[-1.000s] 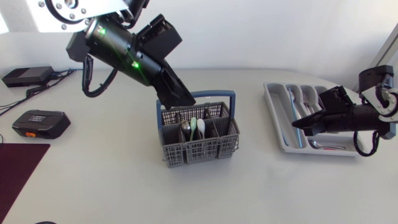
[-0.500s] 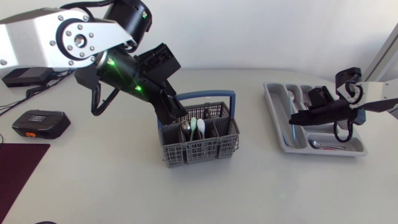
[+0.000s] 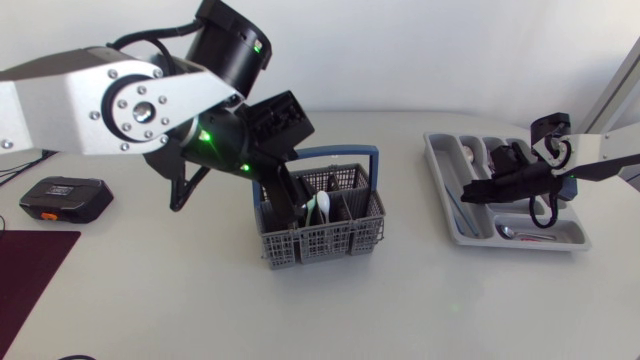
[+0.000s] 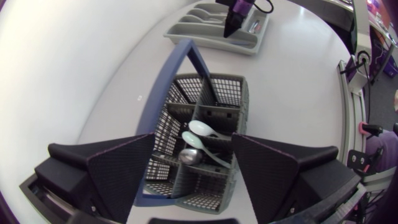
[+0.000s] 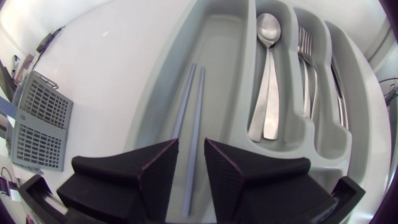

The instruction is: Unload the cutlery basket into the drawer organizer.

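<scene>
A grey cutlery basket (image 3: pixel 322 238) with a blue handle stands mid-table. It holds a pale green spoon (image 4: pixel 200 130), a white one and a metal spoon (image 4: pixel 189 157). My left gripper (image 3: pixel 285 200) hangs open just above it, and in the left wrist view the left gripper (image 4: pixel 193 138) straddles the spoons without touching them. At the right lies the grey drawer organizer (image 3: pixel 452 218). My right gripper (image 3: pixel 468 193) hovers low over its near long compartment. From the right wrist camera the right gripper (image 5: pixel 191 144) is narrowly open above two pale blue chopsticks (image 5: pixel 198 106) lying in that compartment.
The organizer (image 5: pixel 224 56) also holds metal spoons (image 5: pixel 267 37) and forks (image 5: pixel 308 56) in its other compartments. A black box with orange trim (image 3: pixel 65 197) and a dark red mat (image 3: pixel 30 262) lie at the table's left.
My left gripper has come down and towards the basket, now over the spoons. My right gripper has parted its fingers, and the chopsticks lie in the organizer.
</scene>
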